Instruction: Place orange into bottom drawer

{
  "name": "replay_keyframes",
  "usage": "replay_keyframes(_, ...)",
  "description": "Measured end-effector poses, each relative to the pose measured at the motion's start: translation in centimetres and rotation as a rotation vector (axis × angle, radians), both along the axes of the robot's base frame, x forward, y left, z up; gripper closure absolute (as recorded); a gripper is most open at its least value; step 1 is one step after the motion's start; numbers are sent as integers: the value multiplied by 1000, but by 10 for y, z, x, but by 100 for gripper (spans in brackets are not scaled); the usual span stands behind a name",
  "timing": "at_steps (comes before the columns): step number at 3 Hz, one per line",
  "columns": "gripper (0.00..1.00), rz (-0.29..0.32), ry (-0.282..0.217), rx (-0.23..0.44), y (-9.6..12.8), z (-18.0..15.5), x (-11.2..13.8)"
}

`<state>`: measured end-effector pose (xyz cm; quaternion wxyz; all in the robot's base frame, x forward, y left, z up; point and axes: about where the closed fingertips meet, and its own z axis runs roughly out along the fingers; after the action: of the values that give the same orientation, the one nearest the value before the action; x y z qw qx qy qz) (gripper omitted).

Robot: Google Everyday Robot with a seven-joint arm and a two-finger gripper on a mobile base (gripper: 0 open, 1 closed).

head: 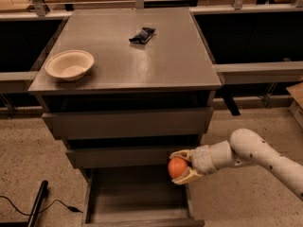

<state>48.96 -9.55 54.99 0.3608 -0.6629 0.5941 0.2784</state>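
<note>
My gripper [177, 166] is shut on the orange [176, 167], a small round fruit held between its pale fingers [183, 154]. It hangs in front of the cabinet's right side, over the right edge of the bottom drawer [137, 202]. The bottom drawer is pulled open and its shallow tray shows nothing inside. My white arm [255, 155] reaches in from the right.
A beige bowl [69, 64] and a black snack wrapper [142, 34] lie on the cabinet top [170, 60]. Two shut drawers [128, 123] sit above the open one. A black cable and rod [35, 207] lie on the floor at lower left. Shelving flanks the cabinet.
</note>
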Motion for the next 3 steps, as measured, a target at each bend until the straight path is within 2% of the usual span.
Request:
replay_keyframes(1,100,48,15,-59,-25,-51,-6)
replay_keyframes(2,100,43,12,-53,-19,-47,-5)
replay_keyframes(3,100,3,55,-82,-5,-98,-10)
